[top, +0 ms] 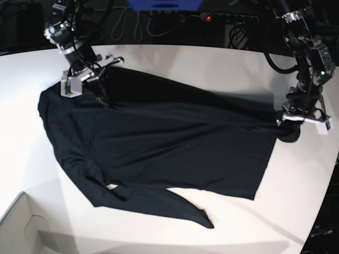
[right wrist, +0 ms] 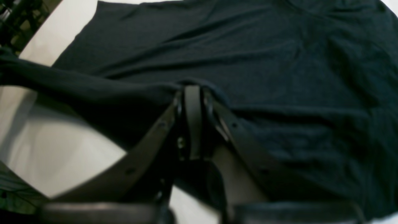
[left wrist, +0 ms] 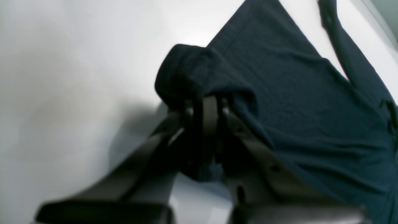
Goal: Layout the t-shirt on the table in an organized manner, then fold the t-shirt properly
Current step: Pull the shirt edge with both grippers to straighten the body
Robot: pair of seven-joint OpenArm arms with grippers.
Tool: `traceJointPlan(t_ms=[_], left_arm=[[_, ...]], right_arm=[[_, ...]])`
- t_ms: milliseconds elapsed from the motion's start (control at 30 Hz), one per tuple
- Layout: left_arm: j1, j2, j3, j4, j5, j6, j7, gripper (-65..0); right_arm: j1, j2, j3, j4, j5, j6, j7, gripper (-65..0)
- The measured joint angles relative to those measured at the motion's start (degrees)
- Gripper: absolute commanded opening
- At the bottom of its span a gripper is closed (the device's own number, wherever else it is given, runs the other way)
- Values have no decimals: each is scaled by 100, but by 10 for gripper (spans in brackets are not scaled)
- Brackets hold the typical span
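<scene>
The black t-shirt (top: 169, 143) lies spread across the white table (top: 201, 63), with one sleeve trailing toward the front edge. At the shirt's right end, my left gripper (top: 289, 128) is shut on a bunched corner of fabric, lifted well off the table. The left wrist view shows that gripper (left wrist: 210, 102) pinching a fold of the t-shirt (left wrist: 295, 93). My right gripper (top: 100, 94) is at the back left, shut on the shirt's edge. In the right wrist view the gripper (right wrist: 192, 88) clamps a ridge of the t-shirt (right wrist: 248, 56), and cloth stretches away from it.
A pale cardboard box corner (top: 21, 227) sits at the front left. A power strip (top: 228, 17) and cables lie behind the table's far edge. The table's curved edge runs close to the left arm on the right side.
</scene>
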Motion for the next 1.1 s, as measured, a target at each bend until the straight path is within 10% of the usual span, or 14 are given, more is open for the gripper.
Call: traceJointPlan(t_ms=[900,1100], left_arm=[[-1373,-197,372,-1932,63,4,-31,-647],[-1561,-199,376,-2100,44,7,-46,-427]], right_arm=[[863,361,-4,-1152,-15,0,22,-650],[909,691,-116,-1156,-22,2,-603,-516]])
